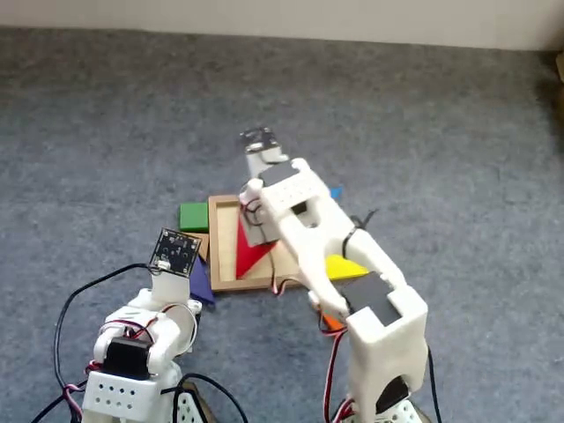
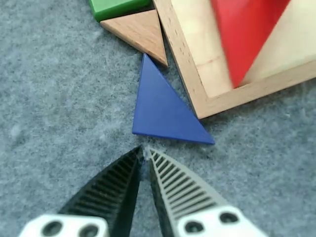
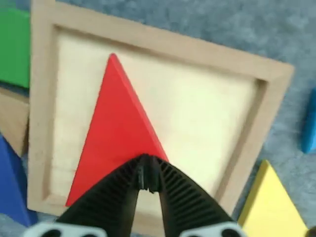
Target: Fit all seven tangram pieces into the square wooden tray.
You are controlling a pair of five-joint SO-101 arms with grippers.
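Left fingers closed beside blue triangle, right fingers closed over red triangle

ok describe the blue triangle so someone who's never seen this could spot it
Find the square wooden tray on the grey carpet. Just outside its corner nearest the left arm's tool lies the flat dark blue triangle. Its neighbours are a plain wooden triangle and a green block, so its deep blue colour sets it apart.

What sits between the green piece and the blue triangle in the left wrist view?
A plain wooden triangle, beside the tray, lies between the green piece and the blue triangle, as the left wrist view shows.
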